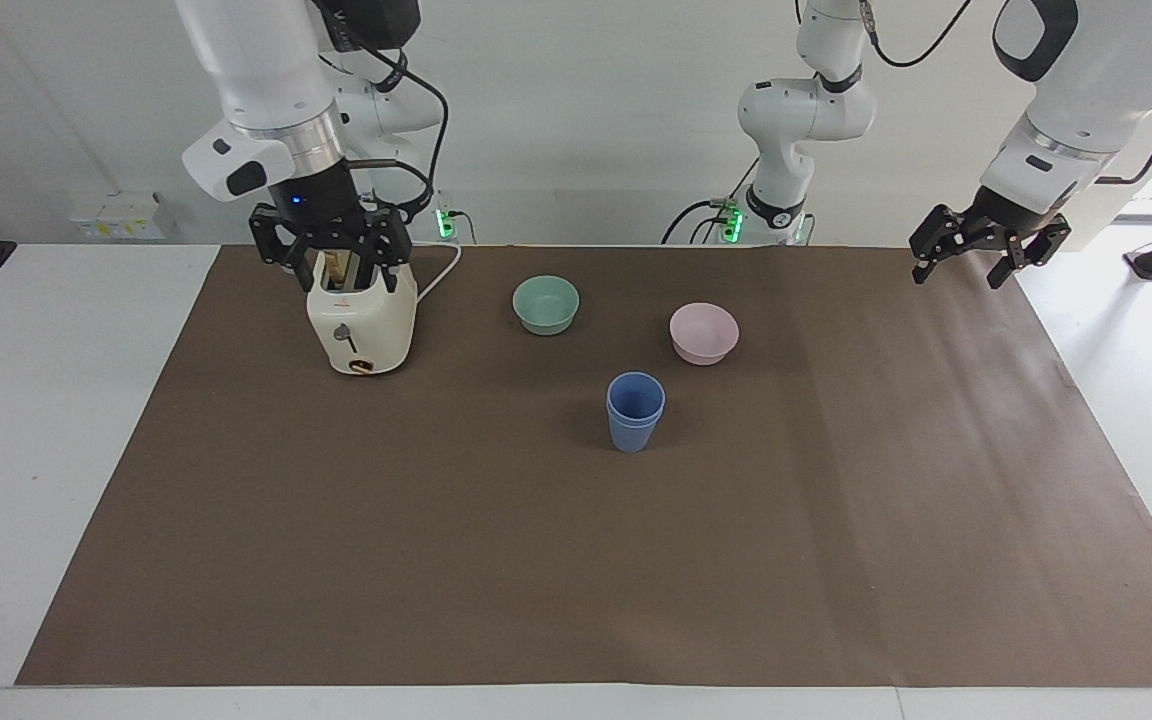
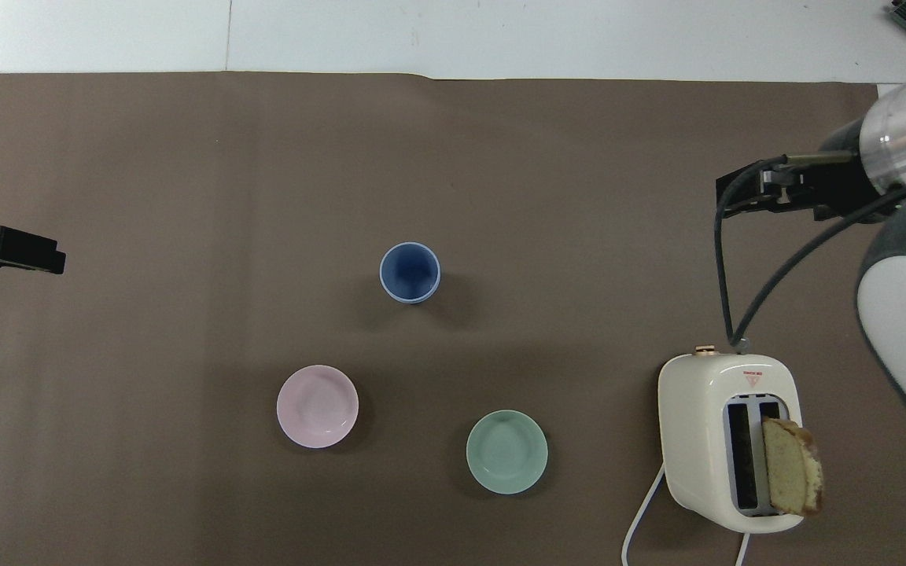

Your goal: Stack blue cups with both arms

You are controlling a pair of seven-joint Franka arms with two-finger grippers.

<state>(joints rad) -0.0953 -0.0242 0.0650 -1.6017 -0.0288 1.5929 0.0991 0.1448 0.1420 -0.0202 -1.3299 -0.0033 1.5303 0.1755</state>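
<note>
While the blue cups (image 1: 635,411) sit nested on the mat, my right gripper (image 1: 332,262) hangs spread and empty beyond the toaster (image 1: 361,325). My left gripper (image 1: 988,250) waits, also spread and empty.

From above, the left pincer (image 2: 5,248) is chopped off at the frame edge. In the facing view, the right pincer (image 1: 332,262) covers most of the bread slice (image 1: 339,265) behind it.
</note>
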